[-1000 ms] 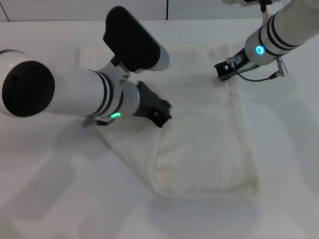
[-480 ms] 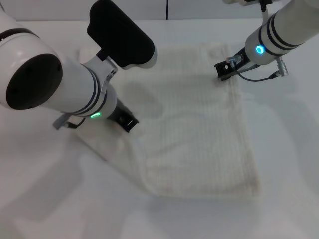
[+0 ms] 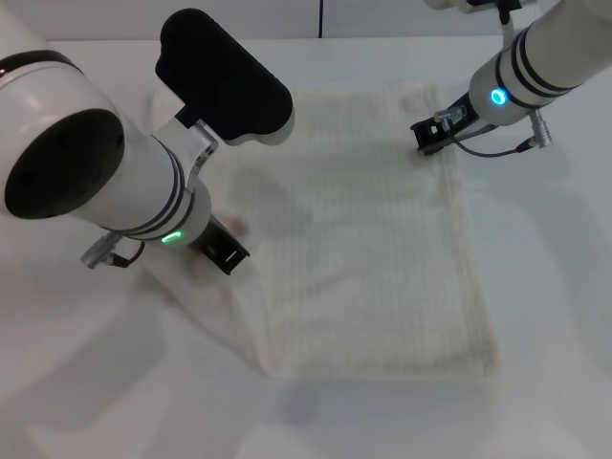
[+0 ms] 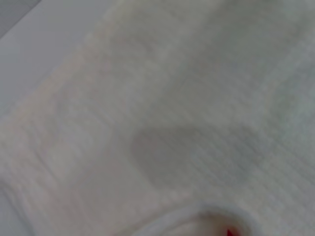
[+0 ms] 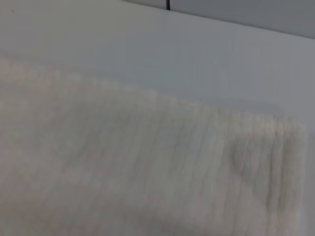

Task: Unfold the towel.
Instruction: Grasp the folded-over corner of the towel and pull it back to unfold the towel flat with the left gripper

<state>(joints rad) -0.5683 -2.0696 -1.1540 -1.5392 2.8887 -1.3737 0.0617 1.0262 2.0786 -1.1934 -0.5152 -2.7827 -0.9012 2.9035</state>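
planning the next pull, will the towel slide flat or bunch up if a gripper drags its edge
The towel is probably floppy: its left part lies rumpled near the left gripper. Its soft-looking ribbed pile likely grips the table, so dragging may bunch it. The right gripper sits at its far corner.

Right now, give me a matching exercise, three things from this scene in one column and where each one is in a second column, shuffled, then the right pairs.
Things:
1. towel
2. left gripper
3. right gripper

Places:
A. at the towel's far right corner
B. spread on the white table
C. at the towel's left edge, nearer the robot

Pairs: 1-B, 2-C, 3-A
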